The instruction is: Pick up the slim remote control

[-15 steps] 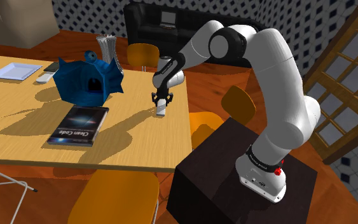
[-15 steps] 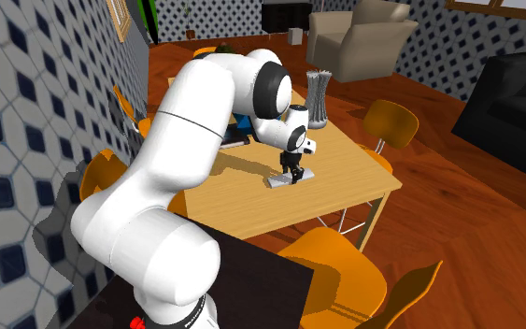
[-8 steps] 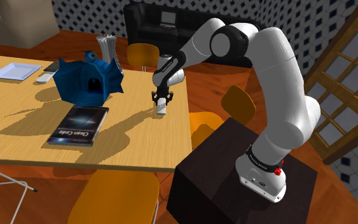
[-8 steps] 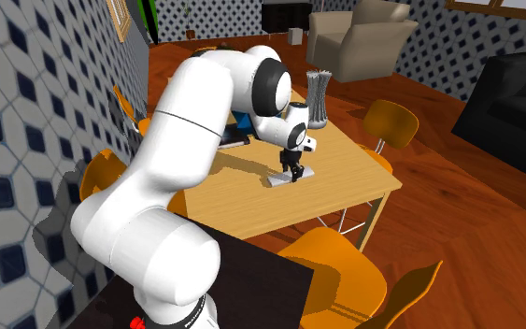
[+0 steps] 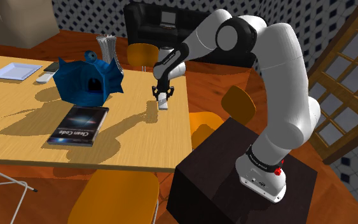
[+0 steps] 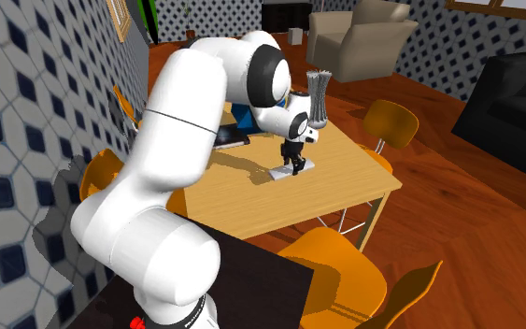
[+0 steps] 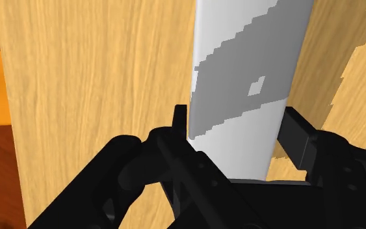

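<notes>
Fingers (image 7: 300,135) of the black gripper (image 7: 236,127) are closed on the remote control (image 7: 253,58), one on each long edge, clasping it across its narrow width close to one end. The remote is a pale, flat slab, and most of its length runs out ahead of the hand over the wooden table (image 7: 97,78). In the shoulder view it hangs under the gripper near the table edge that faces the stand (image 5: 234,178). It appears slightly raised, though I cannot tell whether its far end is fully clear of the wood.

The step in hand looks like the lift. Since the hold is near one end, the long free part may swing or droop, so the squeeze should stay firm and the rise straight up and slow, with the wrist kept level. The blue fish figure (image 5: 85,79) and the dark book (image 5: 77,125) lie well apart towards the shoulder view's left, so a vertical path should meet nothing.

Against the pictures from a second ago, gripper and remote sit higher and a little towards the shoulder view's right. The arm's upper joints have also risen. In the second exterior view the remote has moved up the picture, nearer the ribbed grey vase (image 6: 319,98). Fish and book lie as they did.
</notes>
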